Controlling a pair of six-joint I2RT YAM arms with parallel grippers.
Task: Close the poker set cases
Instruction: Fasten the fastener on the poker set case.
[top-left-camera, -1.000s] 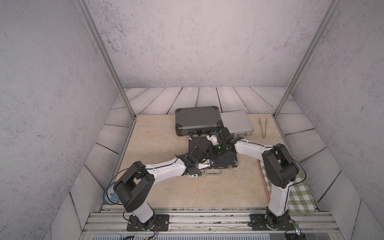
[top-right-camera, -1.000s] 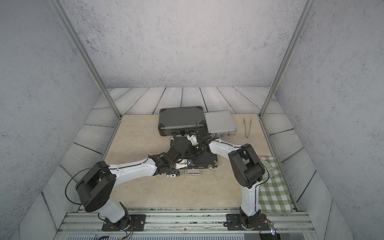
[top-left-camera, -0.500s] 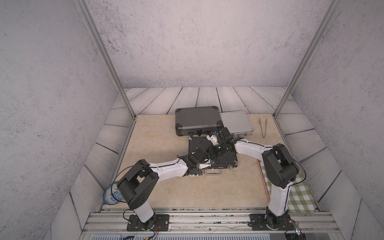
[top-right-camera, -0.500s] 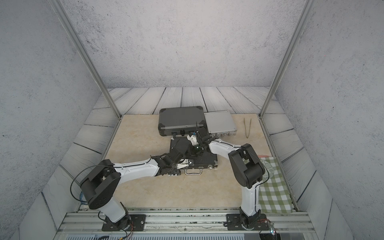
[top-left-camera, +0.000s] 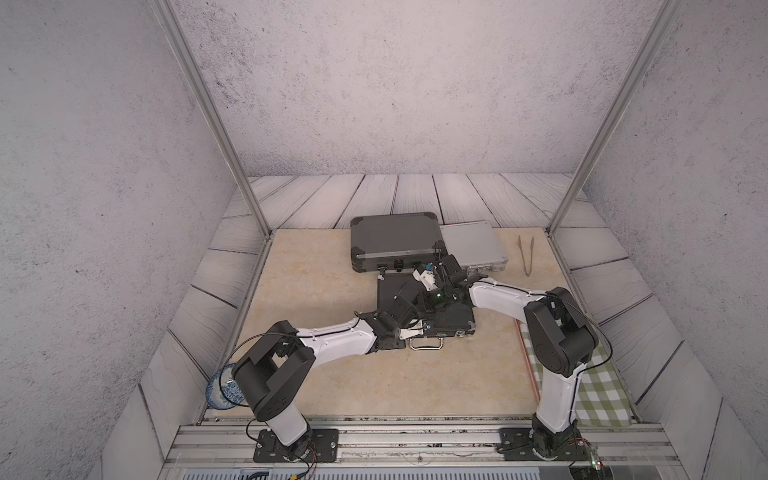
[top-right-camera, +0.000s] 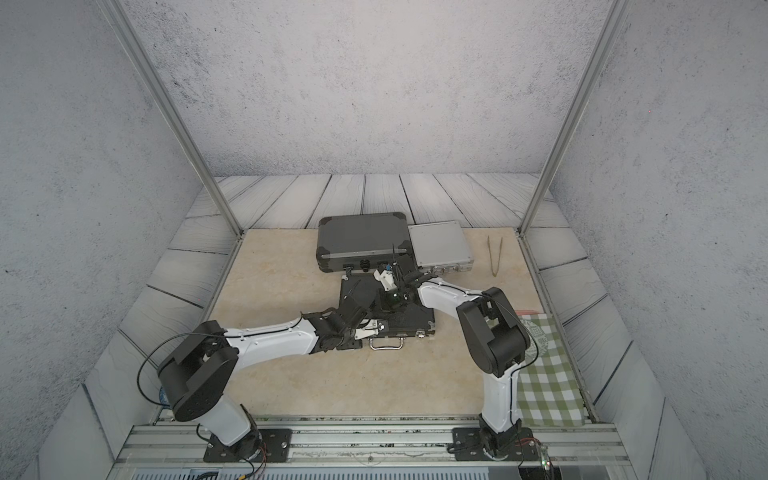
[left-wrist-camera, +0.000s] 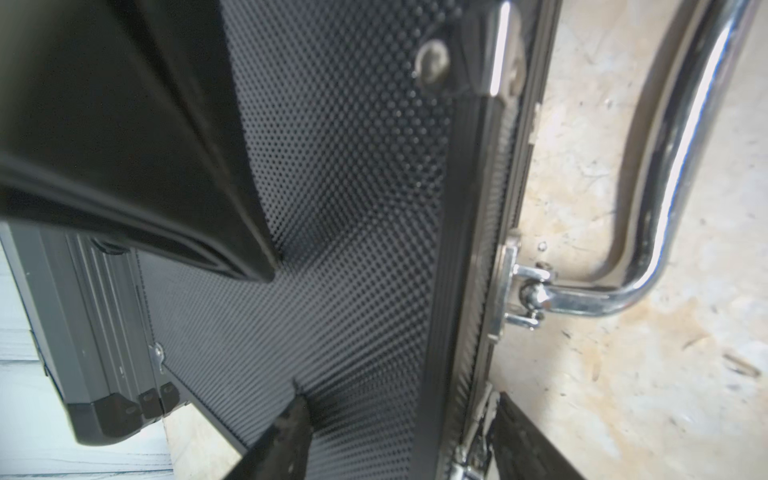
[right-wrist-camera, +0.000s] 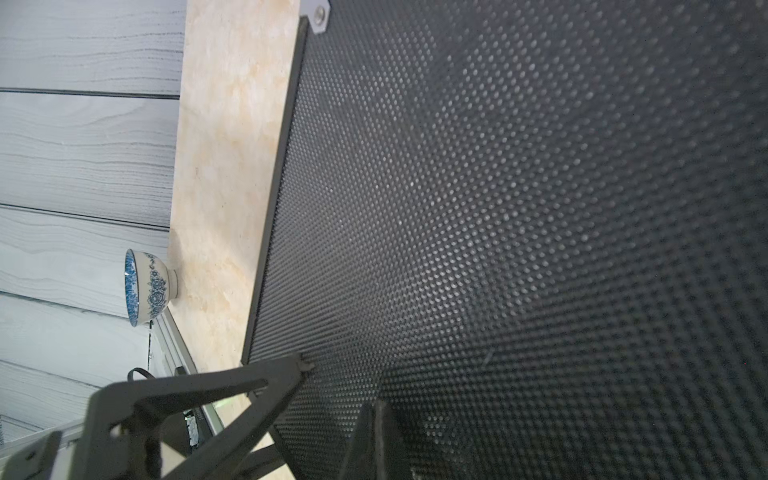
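Note:
The flat black textured case (top-left-camera: 451, 318) lies mid-table with its lid down and its metal handle (top-left-camera: 426, 344) facing the front. My right gripper (top-left-camera: 430, 301) is shut, its tips pressed on the dimpled lid (right-wrist-camera: 519, 208). My left gripper (left-wrist-camera: 399, 436) is open and straddles the case's front edge: one finger (left-wrist-camera: 286, 436) rests on the lid, the other finger (left-wrist-camera: 523, 444) is outside a chrome latch (left-wrist-camera: 469, 449). Behind, the large dark-grey case (top-left-camera: 392, 239) and the small silver case (top-left-camera: 471, 245) lie flat with lids down.
Wooden tongs (top-left-camera: 527, 255) lie at the back right. A blue-patterned bowl (top-left-camera: 220, 386) stands by the left arm's base, and a green checked cloth (top-left-camera: 598, 390) lies front right. Both arms cross low over the black case.
My left arm has slid along the black case's front edge, and its jaws have drawn closer together around the latch. The right gripper has stayed on the lid.

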